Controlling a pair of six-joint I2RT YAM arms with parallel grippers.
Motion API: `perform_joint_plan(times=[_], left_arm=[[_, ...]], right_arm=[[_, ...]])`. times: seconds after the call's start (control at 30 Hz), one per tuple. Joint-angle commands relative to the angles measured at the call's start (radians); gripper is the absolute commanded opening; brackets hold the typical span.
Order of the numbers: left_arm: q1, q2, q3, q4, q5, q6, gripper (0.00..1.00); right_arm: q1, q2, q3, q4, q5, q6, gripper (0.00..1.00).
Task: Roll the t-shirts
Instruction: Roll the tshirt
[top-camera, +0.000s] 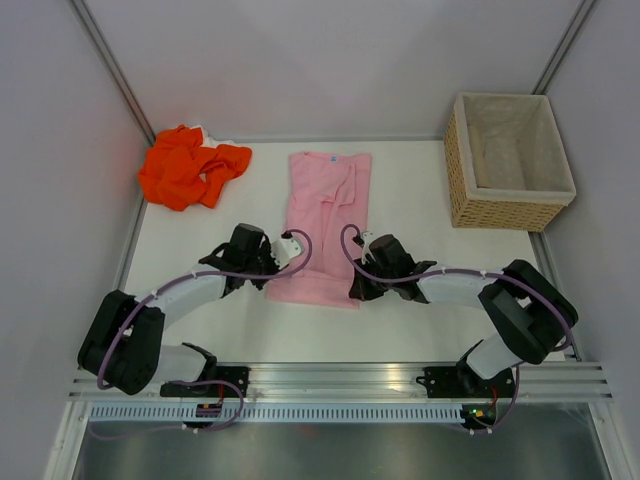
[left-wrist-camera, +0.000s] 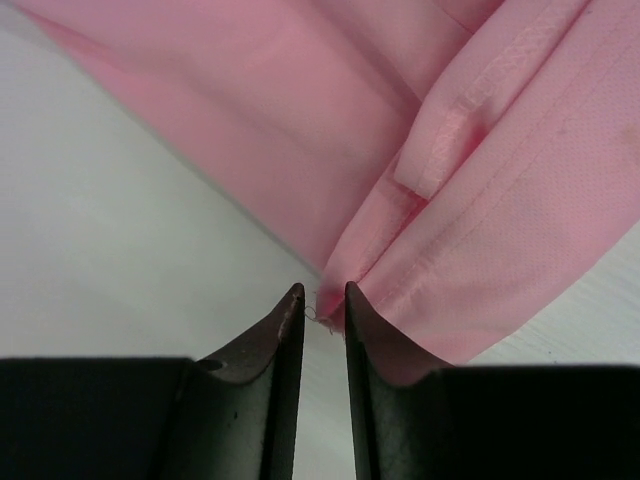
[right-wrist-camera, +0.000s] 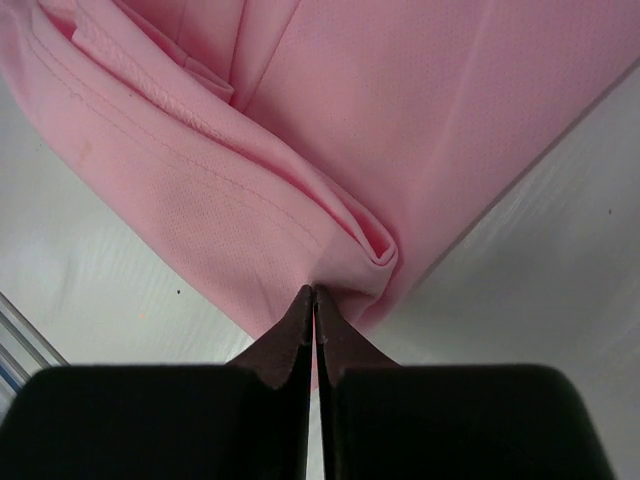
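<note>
While two robot arms work at the near edge of the worktop (top-camera: 420, 200), one wicker basket (top-camera: 500, 212) sits at its far right corner, a pale cloth lining inside. Two t-shirts are out: the orange t-shirt (top-camera: 190, 168) lies crumpled in the far left corner, and the pink t-shirt (top-camera: 325, 225) lies folded into a long strip at the middle. The left gripper (left-wrist-camera: 320, 300) stands slightly parted at a near hem corner. The right gripper (right-wrist-camera: 314, 300) is pressed together, seemingly nipping the hem.
</note>
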Motion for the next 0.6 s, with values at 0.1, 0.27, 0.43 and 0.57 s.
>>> perform_joint_plan(times=[0.1, 0.27, 0.43, 0.57], left_arm=[[-0.002, -0.077, -0.013, 0.053, -0.136, -0.041, 0.24], [-0.046, -0.249, 0.004, 0.02, 0.003, -0.002, 0.4], [-0.163, -0.519, -0.232, 0.009, 0.133, 0.382, 0.66], [-0.184, -0.558, -0.329, -0.045, 0.138, 0.593, 0.71]], right_arm=[[-0.005, -0.006, -0.051, 0.032, 0.061, 0.061, 0.06], [-0.005, -0.052, -0.037, 0.017, 0.05, 0.055, 0.07], [-0.005, -0.068, -0.052, 0.026, 0.05, 0.049, 0.08], [-0.005, -0.066, -0.064, 0.042, 0.032, 0.058, 0.1]])
